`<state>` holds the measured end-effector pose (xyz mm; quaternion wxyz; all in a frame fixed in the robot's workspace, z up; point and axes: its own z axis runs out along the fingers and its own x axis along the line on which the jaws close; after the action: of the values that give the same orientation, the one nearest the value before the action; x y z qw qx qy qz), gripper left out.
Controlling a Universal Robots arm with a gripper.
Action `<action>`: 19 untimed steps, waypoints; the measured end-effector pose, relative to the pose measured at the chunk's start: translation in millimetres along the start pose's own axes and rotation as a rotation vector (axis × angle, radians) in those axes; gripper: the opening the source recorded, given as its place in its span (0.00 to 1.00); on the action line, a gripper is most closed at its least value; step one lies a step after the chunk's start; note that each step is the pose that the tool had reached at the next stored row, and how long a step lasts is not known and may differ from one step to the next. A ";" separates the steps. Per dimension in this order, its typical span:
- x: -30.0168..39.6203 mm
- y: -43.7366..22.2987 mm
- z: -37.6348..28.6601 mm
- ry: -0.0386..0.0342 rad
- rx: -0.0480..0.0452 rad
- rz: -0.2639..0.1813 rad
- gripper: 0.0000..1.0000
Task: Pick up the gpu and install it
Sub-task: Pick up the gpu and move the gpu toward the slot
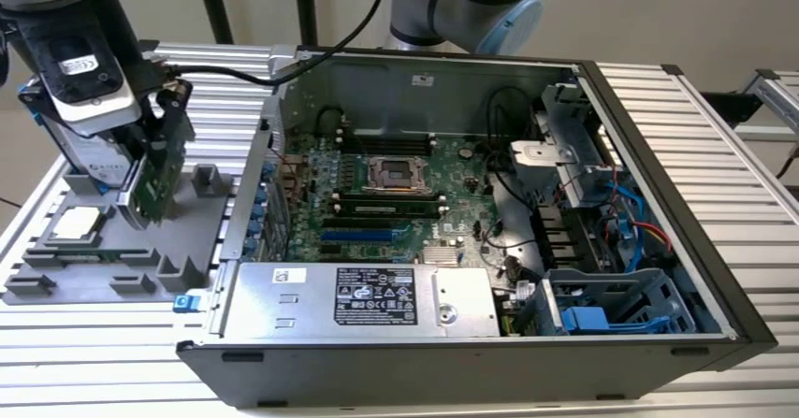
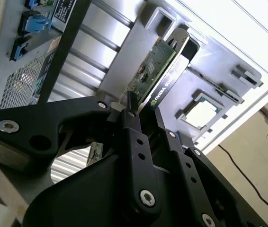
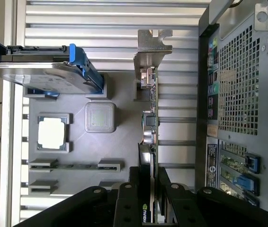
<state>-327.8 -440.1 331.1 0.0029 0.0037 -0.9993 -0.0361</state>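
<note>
The gpu (image 1: 156,184) stands on edge over the grey holder tray (image 1: 112,250) at the exterior view's left, outside the computer case. Its green board faces the case. My gripper (image 1: 160,123) is shut on its upper edge. In the first wrist view the gpu (image 3: 151,118) is edge-on, its silver bracket (image 3: 152,47) at the far end and my gripper (image 3: 150,189) clamped on it. The second wrist view shows the green face of the gpu (image 2: 155,71) running out from the black fingers (image 2: 136,137). I cannot tell whether the card touches the tray.
The open computer case (image 1: 437,371) lies at the exterior view's right of the tray, motherboard (image 1: 374,208) and blue slot (image 1: 362,236) exposed. A silver CPU chip (image 1: 78,222) sits in the tray. A hard drive with blue clips (image 3: 39,73) stands beyond it.
</note>
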 end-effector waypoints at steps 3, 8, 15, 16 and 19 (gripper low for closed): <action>0.0 0.0 -1.1 0.0000 -0.0001 0.000 0.00; -0.1 0.2 -3.0 0.0000 -0.0001 0.000 0.00; 0.0 0.4 -6.5 0.0000 0.0000 0.000 0.00; 0.0 0.5 -7.2 0.0001 0.0000 0.000 0.00; 0.0 0.6 -9.3 0.0001 0.0000 0.000 0.00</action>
<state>-327.8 -440.2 340.5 0.0029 0.0038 -0.9993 -0.0361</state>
